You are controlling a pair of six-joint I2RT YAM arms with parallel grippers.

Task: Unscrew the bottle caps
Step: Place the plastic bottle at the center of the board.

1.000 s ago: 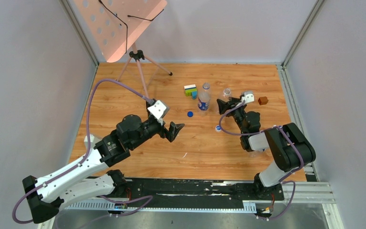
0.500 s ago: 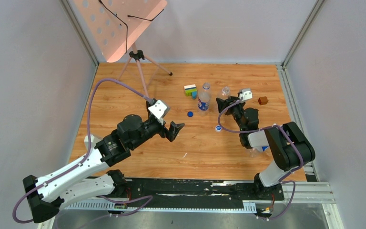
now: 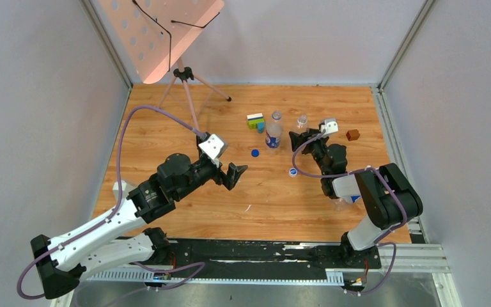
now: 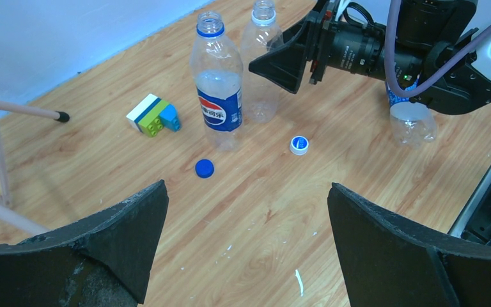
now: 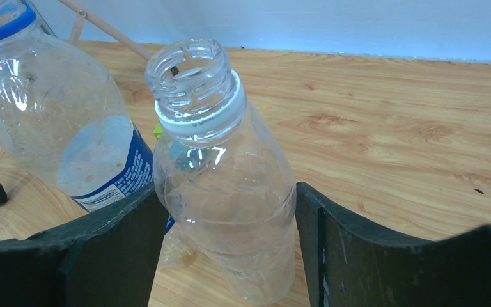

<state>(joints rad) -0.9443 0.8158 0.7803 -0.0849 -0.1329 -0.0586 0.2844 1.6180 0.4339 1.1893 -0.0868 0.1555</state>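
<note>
My right claw (image 5: 229,192) is narrowed around the small clear unlabelled plastic bottle (image 5: 220,128). Both black fingers (image 5: 102,256) lie against its crinkled sides, around the middle of the body. The bottle looks tilted in the wrist view, and its mouth, above a white neck ring, is uncapped.

Just beside it, on the side towards my left arm, stands the clear plastic bottle with the blue wrap label (image 4: 218,83). It is upright, with a blue ring at its uncapped neck.

My left claw (image 4: 246,256) hangs above the wooden table (image 3: 166,128), spread wide with nothing between its fingers, well apart from both bottles.

Two caps lie loose on the wood between my claws. The dark blue round plastic cap (image 4: 204,168) is near the foot of the labelled bottle. The whitish round plastic cap (image 4: 299,145), blue inside, is a little nearer my right arm.

A third clear crinkled bottle (image 4: 409,121) is partly hidden by my right arm.

Beyond the labelled bottle sits the white, green, yellow and blue toy block cluster (image 4: 154,115).
</note>
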